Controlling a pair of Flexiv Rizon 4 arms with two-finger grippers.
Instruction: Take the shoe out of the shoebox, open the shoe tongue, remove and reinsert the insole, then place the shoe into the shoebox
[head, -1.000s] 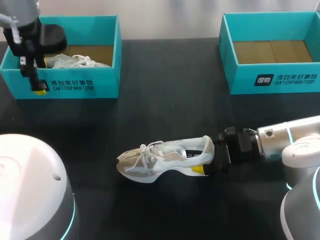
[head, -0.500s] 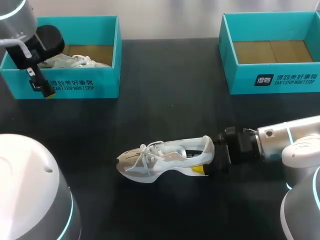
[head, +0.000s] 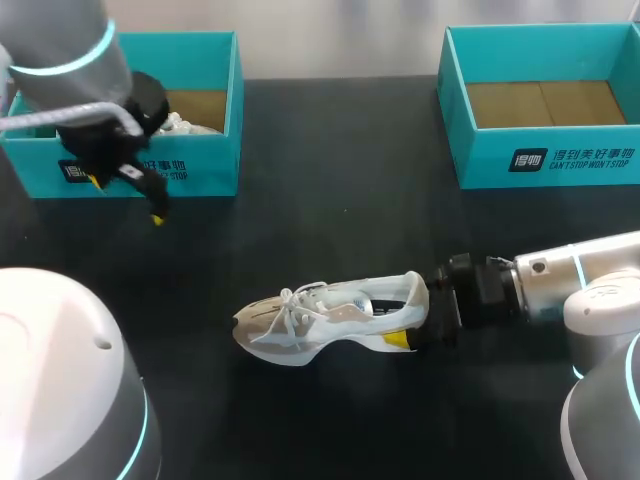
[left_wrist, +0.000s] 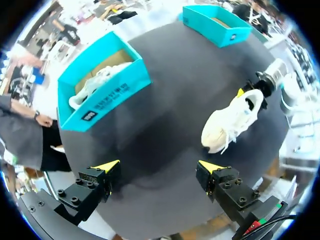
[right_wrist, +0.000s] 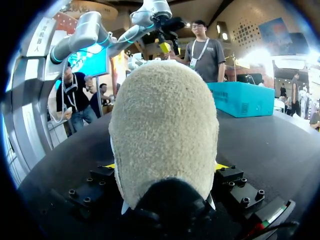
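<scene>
right end effector (head: 414, 318) pinches shoe (head: 320, 315); left end effector (left_wrist: 159, 166) spread, near shoebox (left_wrist: 112, 92) holding second shoe (left_wrist: 97, 81).

Shoe (head: 320, 315) mid-table, heel in right gripper (head: 418, 318); left shoebox (head: 212, 168) back-left, right shoebox (head: 480, 160) back-right.

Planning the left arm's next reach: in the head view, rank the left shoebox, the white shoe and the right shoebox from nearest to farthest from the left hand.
From the left hand:
1. left shoebox, right beside the hand, at the far left.
2. white shoe, lying in the middle, nearer the robot.
3. right shoebox, at the far right.
</scene>
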